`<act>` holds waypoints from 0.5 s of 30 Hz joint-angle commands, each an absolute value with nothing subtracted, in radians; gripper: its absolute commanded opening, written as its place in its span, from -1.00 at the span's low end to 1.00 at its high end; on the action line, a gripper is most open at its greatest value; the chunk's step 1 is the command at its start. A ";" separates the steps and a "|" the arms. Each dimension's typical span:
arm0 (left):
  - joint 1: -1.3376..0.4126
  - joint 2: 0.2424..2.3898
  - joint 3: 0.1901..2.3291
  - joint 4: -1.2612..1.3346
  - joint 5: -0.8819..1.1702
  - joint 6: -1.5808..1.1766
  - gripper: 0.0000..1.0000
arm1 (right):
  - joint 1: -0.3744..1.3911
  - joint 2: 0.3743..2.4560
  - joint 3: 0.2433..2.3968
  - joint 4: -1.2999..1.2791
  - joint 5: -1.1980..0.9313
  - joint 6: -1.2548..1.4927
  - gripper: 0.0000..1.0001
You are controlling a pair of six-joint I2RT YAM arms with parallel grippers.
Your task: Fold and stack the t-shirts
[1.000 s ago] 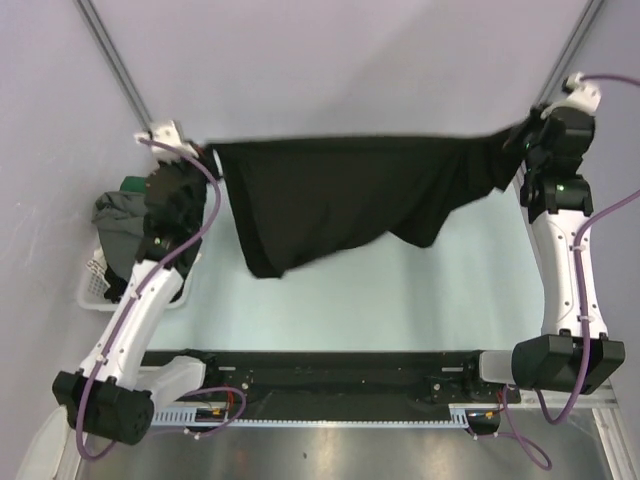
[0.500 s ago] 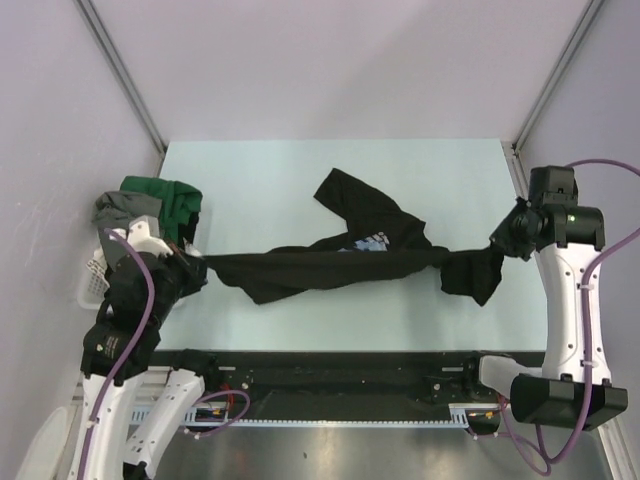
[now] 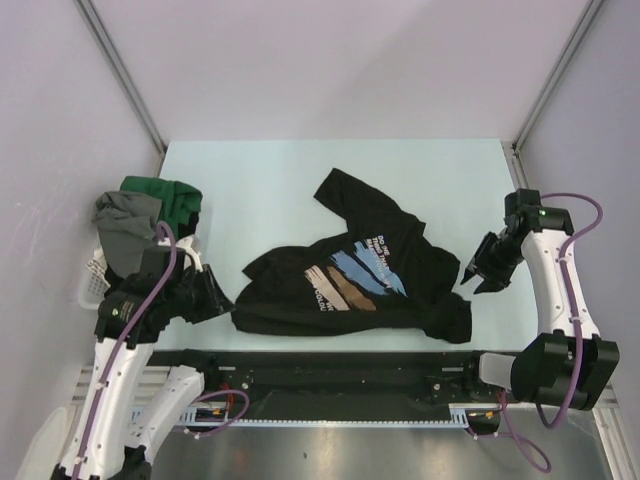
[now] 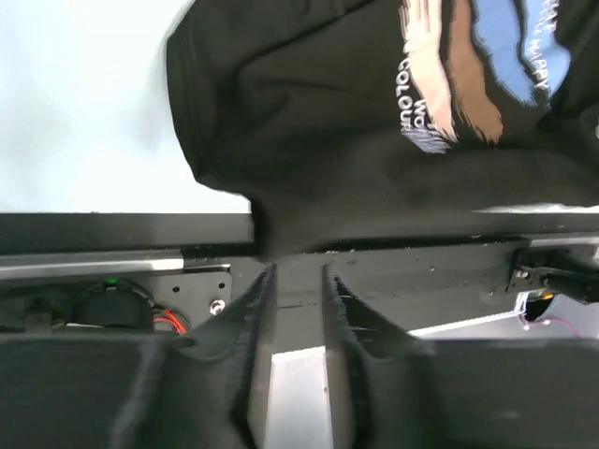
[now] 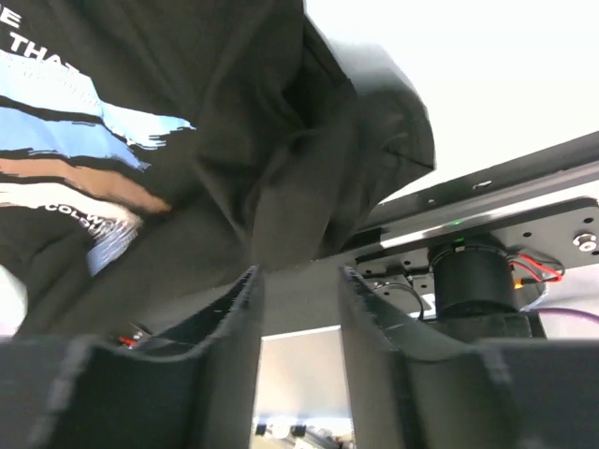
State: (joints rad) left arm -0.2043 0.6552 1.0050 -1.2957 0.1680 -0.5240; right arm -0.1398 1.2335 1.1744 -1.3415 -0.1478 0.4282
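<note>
well, left gripper [image 3: 222, 298] and right gripper [image 3: 474, 278] both gape empty, flanking the rumpled, print-up shirt [image 3: 340, 285].

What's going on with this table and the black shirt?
Two robot arms are working on a black printed t-shirt, which lies rumpled, print up, on the table. The left gripper and right gripper sit open at its two ends, holding nothing. Green and grey shirts wait in a basket at the left.

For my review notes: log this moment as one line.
black printed t-shirt crumpled on table, print up | left claw open, empty | right claw open, empty | fold not started
</note>
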 commanded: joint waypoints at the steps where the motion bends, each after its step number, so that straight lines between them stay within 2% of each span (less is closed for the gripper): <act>1: -0.196 0.718 1.055 -1.310 0.196 -0.469 -0.26 | -0.152 1.246 1.186 -1.465 -0.179 0.411 -0.13; 7: -0.196 0.795 1.147 -1.179 0.091 -0.419 -0.08 | -0.153 1.296 1.256 -1.378 -0.172 0.448 -0.07; 15: -0.196 0.844 1.014 -0.814 0.054 -0.589 -0.07 | -0.028 1.410 1.350 -1.068 -0.107 0.496 -0.07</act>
